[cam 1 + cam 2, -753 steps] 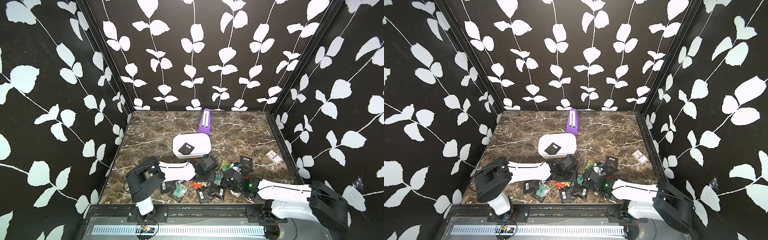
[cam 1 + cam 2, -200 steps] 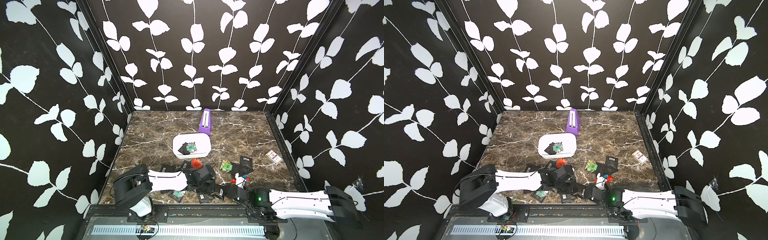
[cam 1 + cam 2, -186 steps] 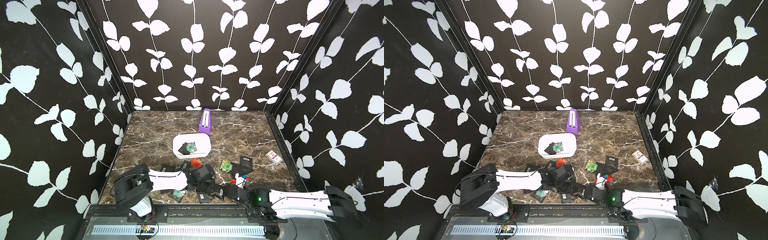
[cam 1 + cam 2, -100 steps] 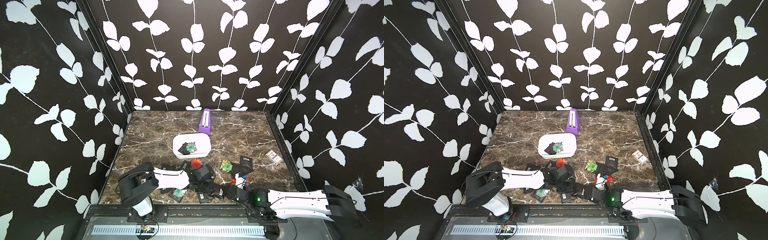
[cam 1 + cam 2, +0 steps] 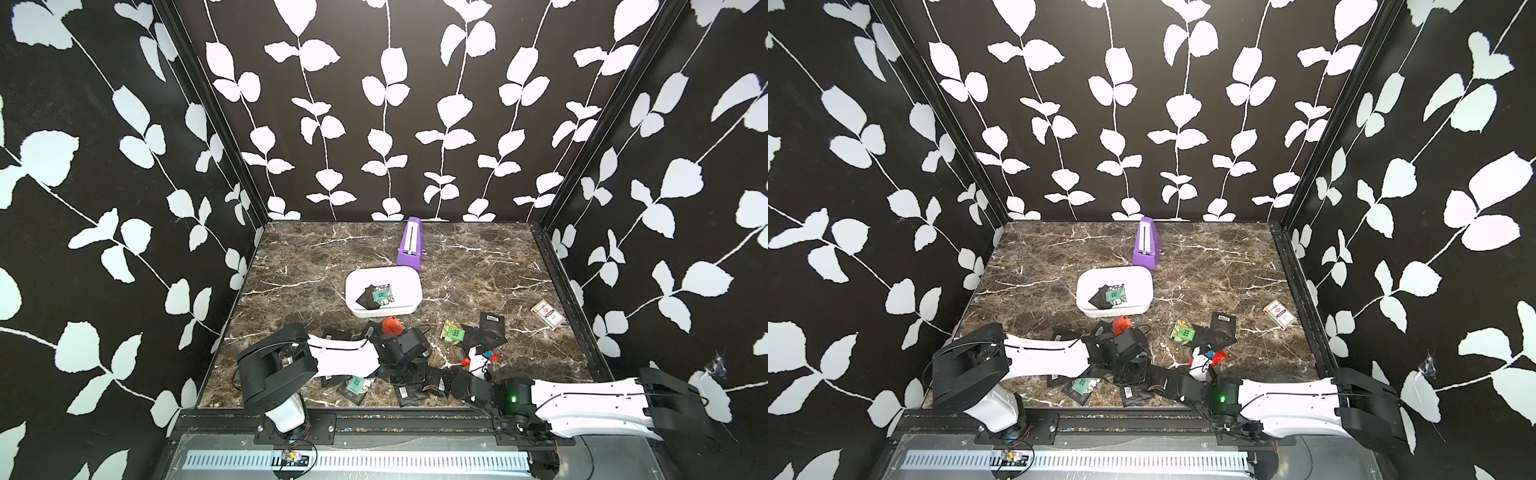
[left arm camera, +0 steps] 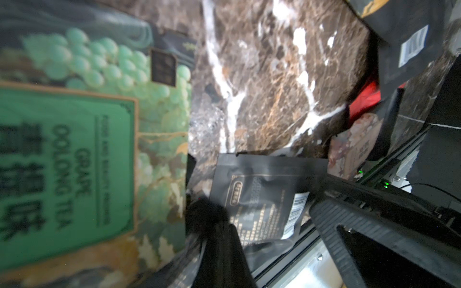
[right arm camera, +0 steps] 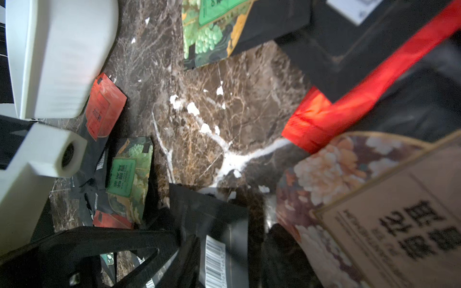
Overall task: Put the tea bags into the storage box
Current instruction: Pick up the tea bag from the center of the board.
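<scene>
Mostly the tea bags (image 5: 490, 328) lie loose at the front of the marble table (image 5: 316, 257), two (one green) in the storage box (image 5: 409, 286) mid-table; L gripper (image 5: 405, 374) pinched together low among them, R gripper (image 5: 436, 380) just beside, jaw gap can't tell

Twin high front views; wrist close-ups low over table (image 6: 262, 74).
</scene>
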